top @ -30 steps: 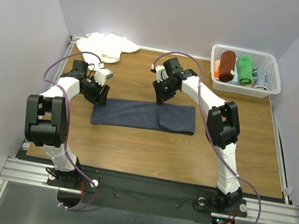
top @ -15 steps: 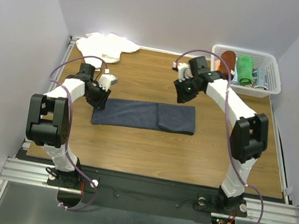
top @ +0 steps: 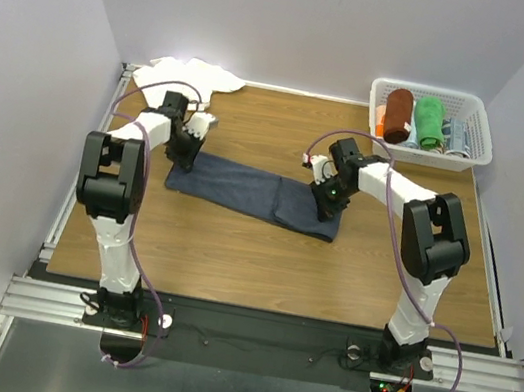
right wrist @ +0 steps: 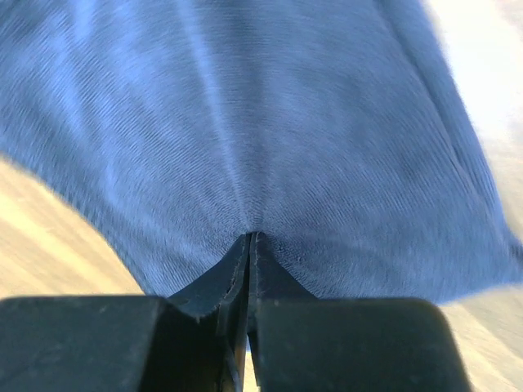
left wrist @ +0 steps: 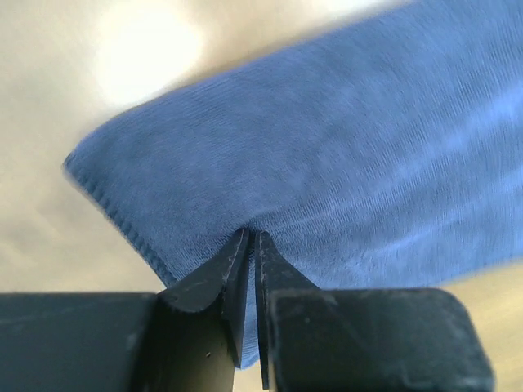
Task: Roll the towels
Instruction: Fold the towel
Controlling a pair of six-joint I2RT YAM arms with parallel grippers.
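Observation:
The dark blue-grey towel (top: 238,190) lies as a long strip across the middle of the table, slanting from back left to front right, with its right end folded over. My left gripper (top: 186,149) is shut on the towel's left end; in the left wrist view the fingertips (left wrist: 252,234) pinch the cloth (left wrist: 327,147) near its corner. My right gripper (top: 329,206) is shut on the folded right end; the right wrist view shows the gripper (right wrist: 250,237) pinching the cloth (right wrist: 261,122). The white towel (top: 190,77) lies crumpled at the back left corner.
A white basket (top: 474,142) at the back right holds a rust-brown rolled towel (top: 396,113), a green rolled towel (top: 428,122) and other rolls. The wooden tabletop (top: 230,262) ends at walls at the back and both sides.
My right gripper swung up toward the basket, then came down onto the towel's right end. My left gripper moved back along the left end. The towel now lies slanted instead of straight.

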